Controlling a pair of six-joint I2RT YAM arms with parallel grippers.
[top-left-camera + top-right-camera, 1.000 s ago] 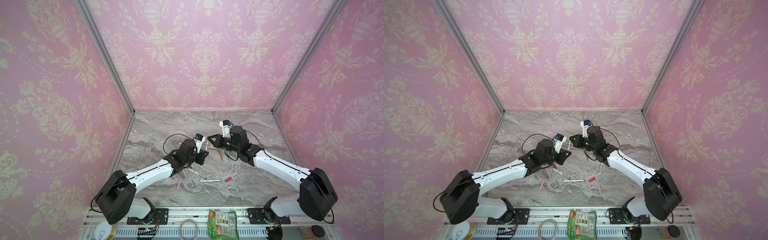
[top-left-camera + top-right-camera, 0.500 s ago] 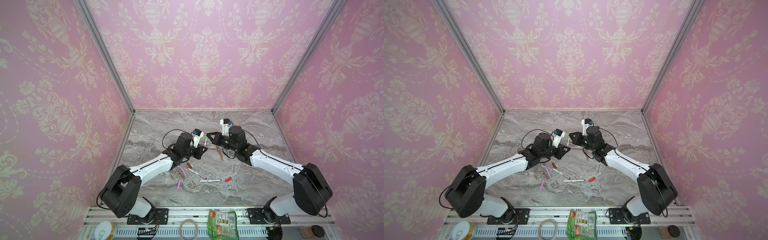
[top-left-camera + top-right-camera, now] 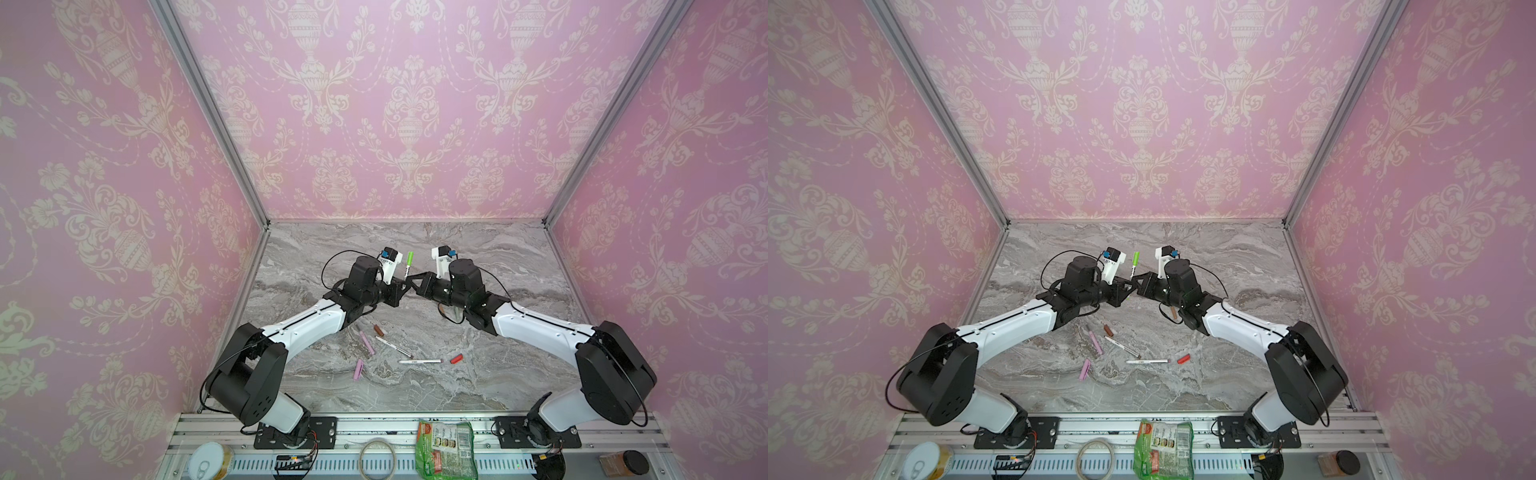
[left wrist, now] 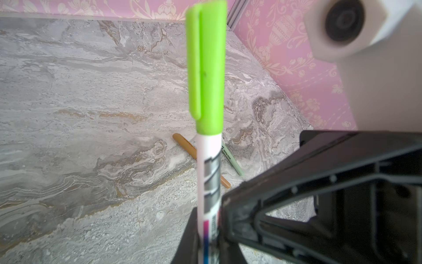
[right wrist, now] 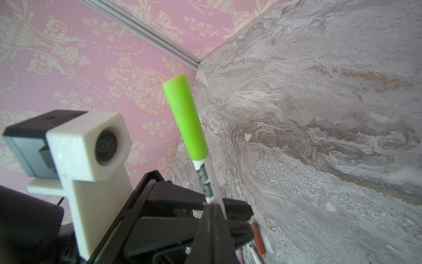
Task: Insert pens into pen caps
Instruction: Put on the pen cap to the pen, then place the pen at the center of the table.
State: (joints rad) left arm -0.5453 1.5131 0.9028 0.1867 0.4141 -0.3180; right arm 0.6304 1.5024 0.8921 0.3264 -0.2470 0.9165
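Mid-frame, the left gripper (image 3: 400,287) clamps the pen (image 3: 406,272) upright, likely to keep its cap (image 3: 409,258) seated squarely; the right gripper (image 3: 416,281) sits clenched alongside.

In the left wrist view the white pen (image 4: 209,182) looks fuzzy. Its low end runs off the picture's edge between the dark fingers of the left gripper (image 4: 206,249). It covers the middle of the tan pen (image 4: 185,144) and one end of the pale green pen (image 4: 233,163). In the right wrist view the grippers hide the white pen's end, but the right one is shut and doesn't pinch the pen. In both top views the right arm (image 3: 536,328) covers most of the tan pen.
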